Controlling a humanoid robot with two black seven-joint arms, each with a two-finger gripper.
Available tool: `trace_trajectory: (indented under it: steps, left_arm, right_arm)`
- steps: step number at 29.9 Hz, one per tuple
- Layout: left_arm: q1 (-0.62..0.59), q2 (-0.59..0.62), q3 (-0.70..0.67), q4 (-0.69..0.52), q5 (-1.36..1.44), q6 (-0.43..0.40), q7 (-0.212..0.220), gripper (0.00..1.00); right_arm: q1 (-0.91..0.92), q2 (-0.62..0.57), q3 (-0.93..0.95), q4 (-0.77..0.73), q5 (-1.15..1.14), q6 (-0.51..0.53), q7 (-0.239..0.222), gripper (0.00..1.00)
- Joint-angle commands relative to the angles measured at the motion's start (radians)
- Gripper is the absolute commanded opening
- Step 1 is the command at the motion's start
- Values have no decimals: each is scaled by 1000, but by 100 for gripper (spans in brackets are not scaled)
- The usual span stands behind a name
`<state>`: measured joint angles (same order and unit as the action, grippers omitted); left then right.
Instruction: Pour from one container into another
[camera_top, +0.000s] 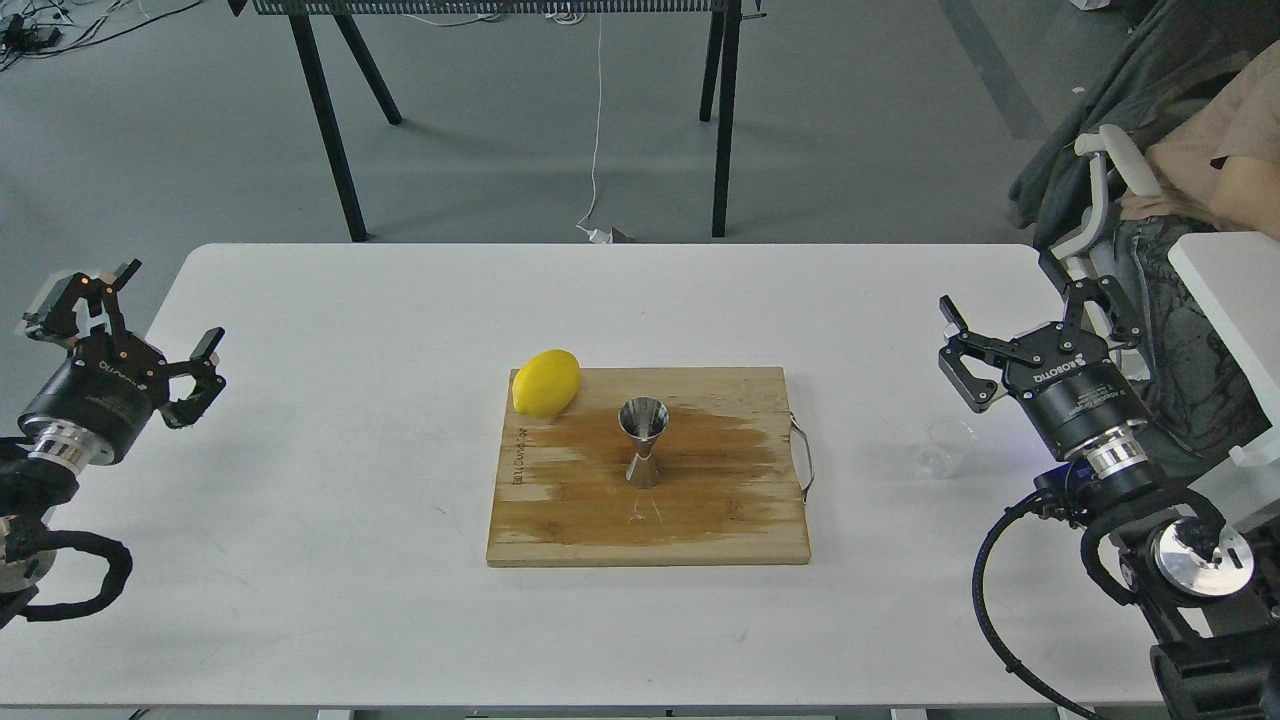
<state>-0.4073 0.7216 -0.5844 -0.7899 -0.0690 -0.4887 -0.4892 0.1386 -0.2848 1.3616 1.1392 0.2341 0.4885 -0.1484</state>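
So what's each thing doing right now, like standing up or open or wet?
Shiny steel hourglass jigger: upright on the board.
Small clear glass cup: upright on the table, contents unclear.
Yellow lemon: lying at the board's corner.
Wooden cutting board: flat, darkened, looks wet.
Left gripper: open, empty.
Right gripper: open, empty.

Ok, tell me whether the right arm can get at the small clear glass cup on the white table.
Probably yes. The small clear glass cup stands just beside the open right pincer, on bare white table, with nothing between them.
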Motion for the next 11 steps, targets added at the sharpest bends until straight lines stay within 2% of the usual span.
trace_trajectory:
  steps: [1, 11]
  left_arm:
    - [-4, -1, -5, 0, -2, 0, 0, 100]
    - [-27, -11, -8, 0, -2, 0, 0, 100]
  right_arm:
    - [-11, 7, -1, -1, 2, 0, 1, 99]
    - [-13, 44, 14, -87, 2, 0, 7, 99]
